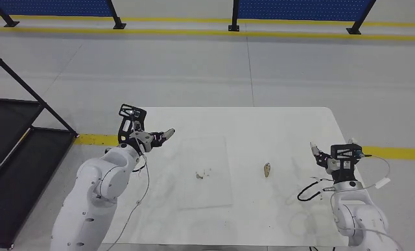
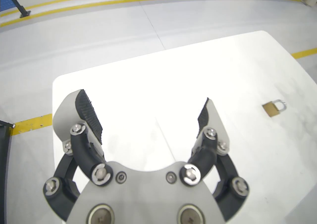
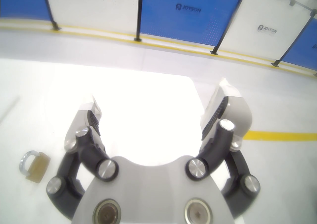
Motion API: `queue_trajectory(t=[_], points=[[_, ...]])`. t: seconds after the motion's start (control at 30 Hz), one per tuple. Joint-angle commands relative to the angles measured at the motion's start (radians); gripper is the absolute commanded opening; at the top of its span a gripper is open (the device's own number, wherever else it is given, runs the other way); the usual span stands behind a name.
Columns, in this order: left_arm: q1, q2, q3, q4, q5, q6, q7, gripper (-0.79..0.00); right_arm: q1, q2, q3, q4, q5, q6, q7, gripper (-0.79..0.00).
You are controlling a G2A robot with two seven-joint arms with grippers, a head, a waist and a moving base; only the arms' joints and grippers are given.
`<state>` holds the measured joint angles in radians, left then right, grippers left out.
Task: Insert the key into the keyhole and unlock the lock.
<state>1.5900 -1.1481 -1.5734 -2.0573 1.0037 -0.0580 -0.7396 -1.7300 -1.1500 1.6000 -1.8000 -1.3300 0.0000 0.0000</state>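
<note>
A small brass padlock (image 1: pixel 267 169) with a silver shackle lies flat on the white table (image 1: pixel 259 124), right of centre. It also appears in the left wrist view, padlock (image 2: pixel 273 108), and in the right wrist view, padlock (image 3: pixel 34 166). A small key (image 1: pixel 201 175) lies left of it, near the table's middle. My left gripper (image 1: pixel 165 134) (image 2: pixel 145 101) hovers open over the table's left part, well short of the key, with nothing between its fingers. My right gripper (image 1: pixel 331 147) (image 3: pixel 158 101) hangs open and empty near the right edge, apart from the padlock.
A faint thin rectangular mat (image 1: pixel 188 154) covers the table's centre under the key. A black cable (image 1: pixel 311 189) loops on the table beside the right arm. A black rack (image 1: pixel 26 147) stands off the left side. Blue fence panels (image 1: pixel 305 3) line the far floor.
</note>
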Motion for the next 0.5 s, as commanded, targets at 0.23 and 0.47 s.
queue_trajectory(t=[0.23,0.47], points=[[-0.075,-0.007,0.113,-0.061,-0.041,0.139,-0.24,0.0,0.0,0.0,0.0,0.0,0.0,0.0,0.0,0.0],[-0.123,-0.015,0.197,-0.049,-0.106,0.247,-0.381,0.0,0.0,0.0,0.0,0.0,0.0,0.0,0.0,0.0]])
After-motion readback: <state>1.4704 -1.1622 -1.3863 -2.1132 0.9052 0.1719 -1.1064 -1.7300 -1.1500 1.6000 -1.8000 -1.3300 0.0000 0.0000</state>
